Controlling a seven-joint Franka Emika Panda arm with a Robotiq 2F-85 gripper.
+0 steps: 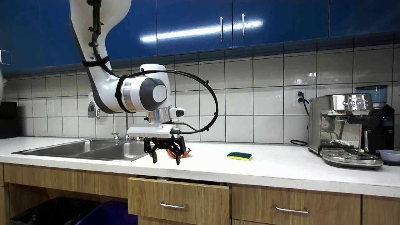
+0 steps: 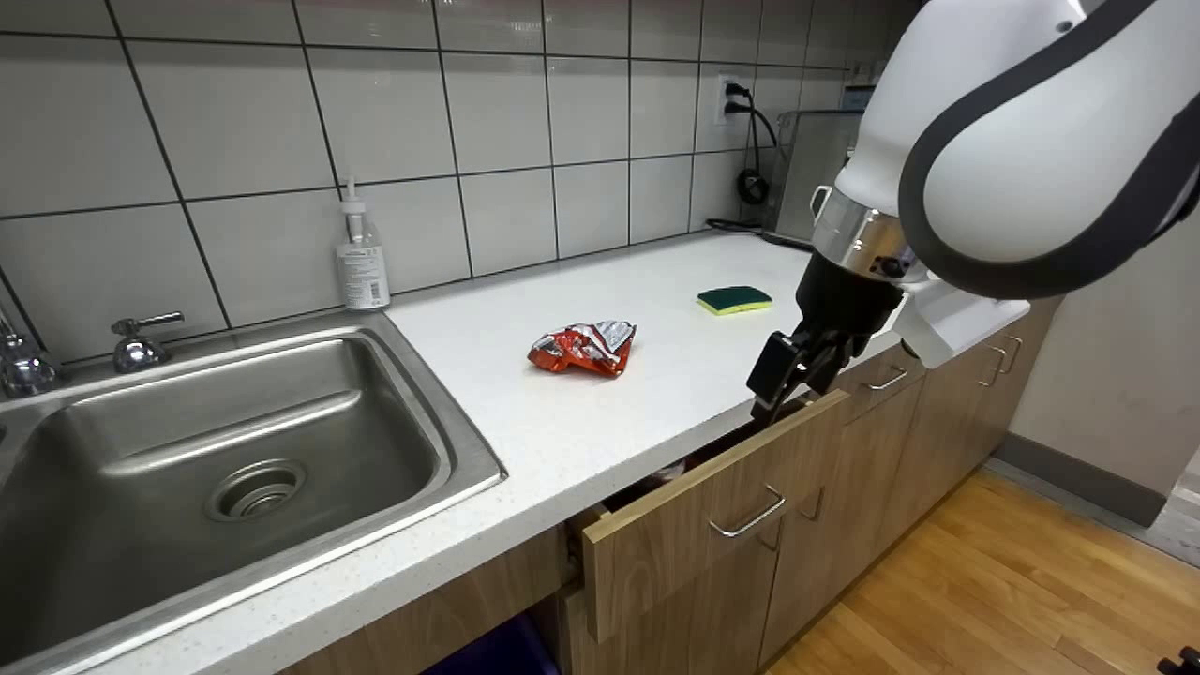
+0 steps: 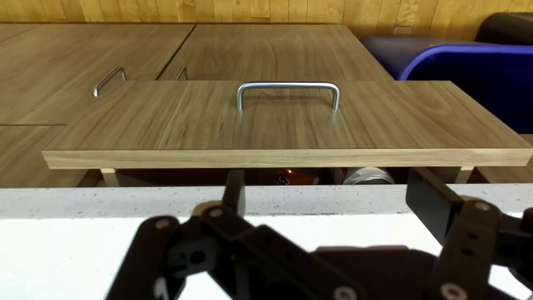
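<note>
My gripper is open and empty, with its fingers pointing down near the counter's front edge. It also shows beside the drawer in an exterior view and in the wrist view. A wooden drawer below it is partly pulled out, with a metal handle on its front. Inside, a silver can top and an orange item show partly; the counter hides the rest. A crumpled red and silver wrapper lies on the counter. A green and yellow sponge lies farther along it.
A steel sink is set in the counter, with a soap bottle behind it. An espresso machine and a small bowl stand at the far end. A blue bin stands under the counter beside the drawer.
</note>
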